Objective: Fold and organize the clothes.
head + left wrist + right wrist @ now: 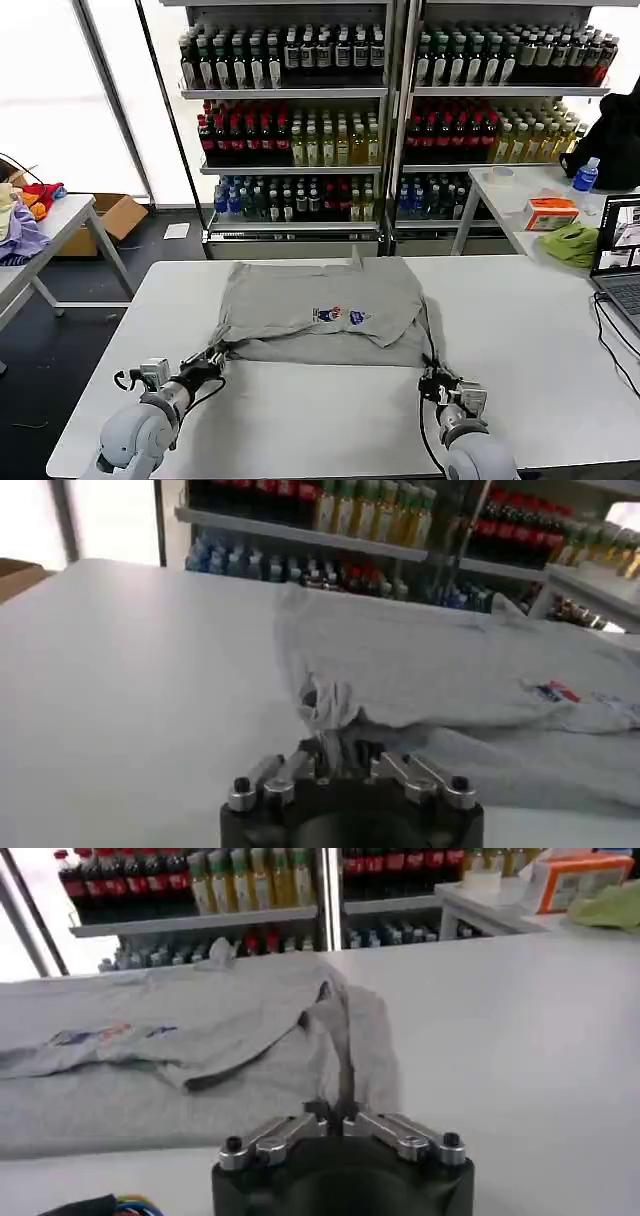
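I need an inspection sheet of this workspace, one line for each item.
Surface: white table, bare around the garment.
Job's things: grey shirt lies flat, partly folded, print facing up.
Clutter: nothing seen on this table.
Grippers: left end effector shut on shirt's near-left edge; right end effector shut on its near-right edge.
Cables: black cable trails from laptop at the table's right edge.
Surroundings: drink shelves behind; side table with green cloth; cardboard box.
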`<control>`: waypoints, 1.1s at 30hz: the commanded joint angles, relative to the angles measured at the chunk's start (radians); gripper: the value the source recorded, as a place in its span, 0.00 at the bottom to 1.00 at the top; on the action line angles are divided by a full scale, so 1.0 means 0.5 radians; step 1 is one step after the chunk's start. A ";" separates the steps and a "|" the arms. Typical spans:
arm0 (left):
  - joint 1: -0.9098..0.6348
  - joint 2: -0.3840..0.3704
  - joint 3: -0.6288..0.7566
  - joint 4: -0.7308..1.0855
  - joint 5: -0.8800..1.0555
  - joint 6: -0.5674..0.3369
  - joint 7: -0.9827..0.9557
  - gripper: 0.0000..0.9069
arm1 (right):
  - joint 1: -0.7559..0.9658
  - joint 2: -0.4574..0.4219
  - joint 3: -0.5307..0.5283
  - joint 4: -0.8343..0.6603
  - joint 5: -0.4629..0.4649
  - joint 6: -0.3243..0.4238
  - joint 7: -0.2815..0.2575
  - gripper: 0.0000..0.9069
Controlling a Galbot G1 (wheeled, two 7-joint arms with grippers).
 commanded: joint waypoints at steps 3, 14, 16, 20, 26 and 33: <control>0.050 -0.006 -0.014 -0.016 -0.006 0.005 0.013 0.00 | -0.024 -0.014 0.008 0.019 0.125 -0.046 -0.009 0.00; 0.297 0.003 -0.118 -0.205 -0.008 0.007 -0.002 0.00 | -0.325 -0.108 0.157 0.279 0.187 -0.150 -0.036 0.00; 0.367 0.008 -0.137 -0.251 -0.008 0.008 -0.009 0.00 | -0.405 -0.112 0.187 0.329 0.184 -0.154 -0.051 0.00; 0.523 -0.015 -0.170 -0.379 0.015 0.010 -0.016 0.00 | -0.574 -0.118 0.251 0.425 0.169 -0.171 -0.073 0.00; 0.796 -0.169 -0.233 -0.644 0.158 0.011 -0.020 0.00 | -0.801 -0.096 0.311 0.574 0.068 -0.134 -0.103 0.00; 1.119 -0.284 -0.385 -0.879 0.182 0.013 0.012 0.00 | -0.960 -0.054 0.363 0.638 -0.021 -0.085 -0.154 0.00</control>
